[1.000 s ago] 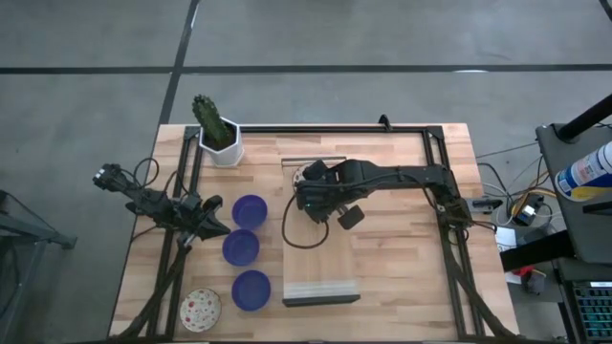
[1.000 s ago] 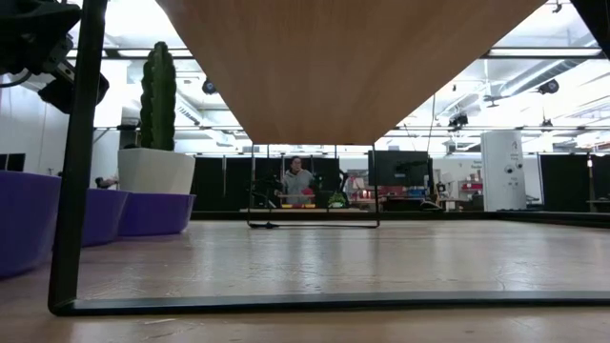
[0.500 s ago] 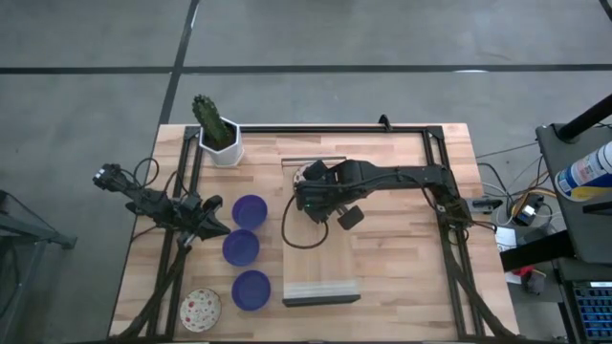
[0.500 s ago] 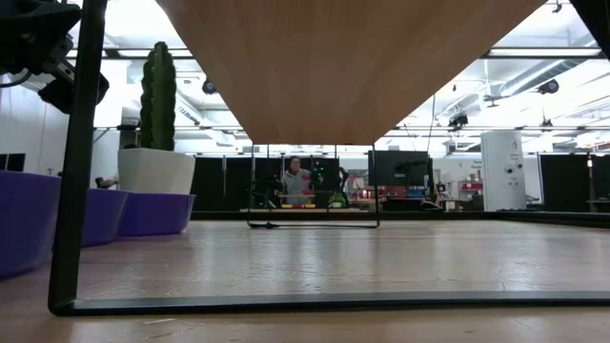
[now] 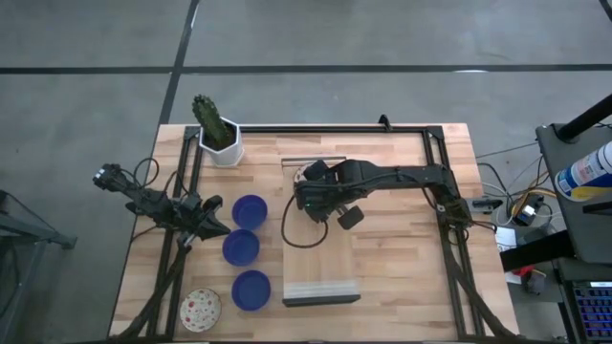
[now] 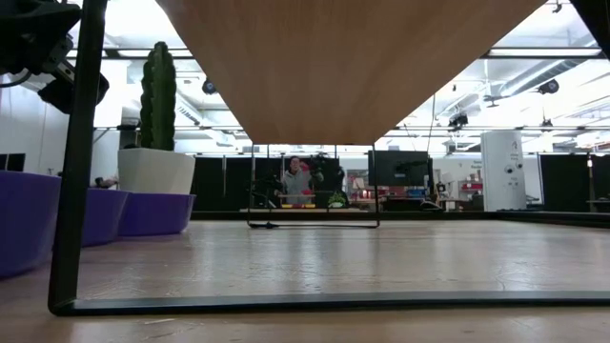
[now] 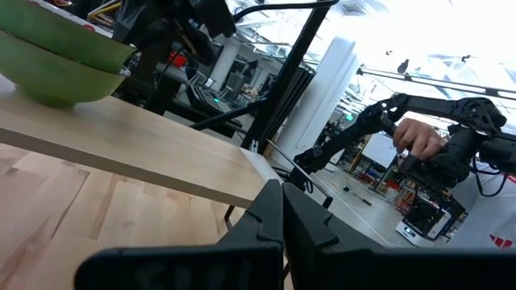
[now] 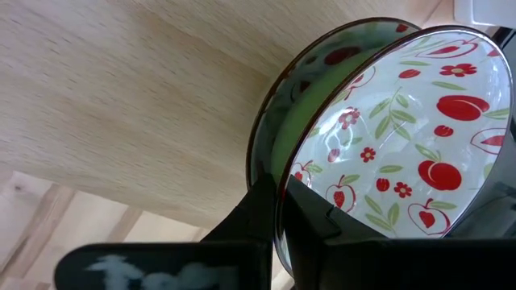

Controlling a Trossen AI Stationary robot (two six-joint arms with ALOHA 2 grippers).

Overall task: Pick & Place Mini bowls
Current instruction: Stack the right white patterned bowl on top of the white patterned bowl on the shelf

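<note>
Nothing has shifted: right gripper [image 8: 278, 211] stays pinching the cream, red-patterned mini bowl's [image 8: 403, 137] rim; left gripper [image 7: 282, 221] pressed together.

three blue bowls [image 5: 249, 211], three patterned bowls [image 5: 200, 309]

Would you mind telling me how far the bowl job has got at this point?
Done: I can't tell from here. Three blue bowls and a table patterned bowl sit beside the left tool, which waits shut. In hand: the right tool is shut on the rim of the held patterned bowl at the raised wooden shelf. Left: probably those four.
</note>
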